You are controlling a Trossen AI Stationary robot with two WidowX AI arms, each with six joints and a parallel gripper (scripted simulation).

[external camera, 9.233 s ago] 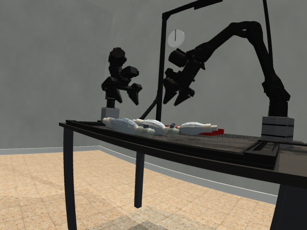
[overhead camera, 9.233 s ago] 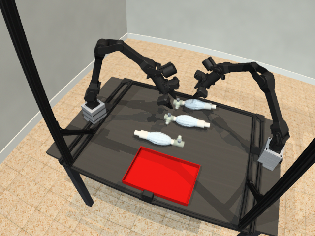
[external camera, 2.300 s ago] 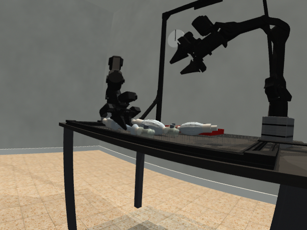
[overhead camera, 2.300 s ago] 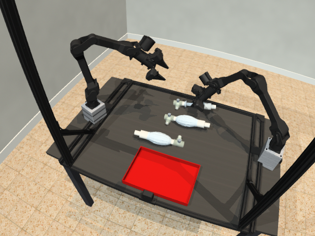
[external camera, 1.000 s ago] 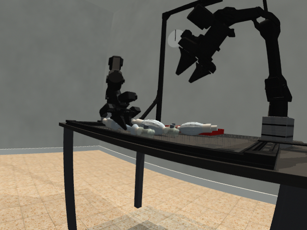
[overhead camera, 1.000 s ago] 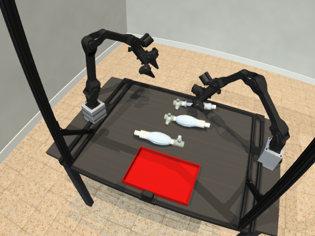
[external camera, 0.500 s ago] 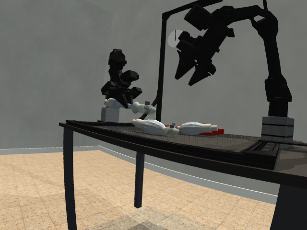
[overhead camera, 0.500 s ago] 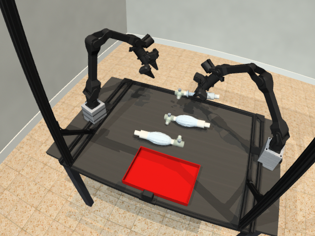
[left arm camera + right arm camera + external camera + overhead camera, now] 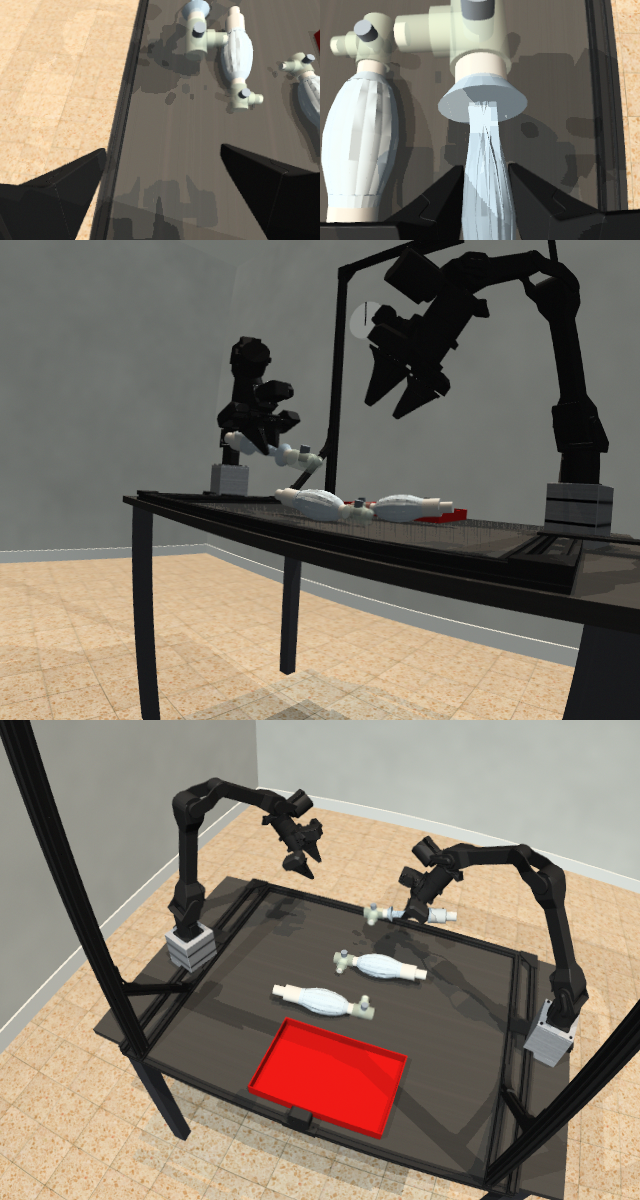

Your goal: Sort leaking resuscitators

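Observation:
My right gripper is shut on the middle of one resuscitator's bag, squeezed thin and flat. That unit's valve has a grey stub on top; the unit hangs above the table near the far edge. A second resuscitator lies on the table with a full, round bag. A third, also round, lies between it and the red tray. The tray is empty. My left gripper is open, high above the table.
The tray lies flat by the table edge nearest the top camera, beside a small black block on the frame. Black rails run along the table's edges, and uprights stand at its corners. The held unit hangs over the far rail in the top view.

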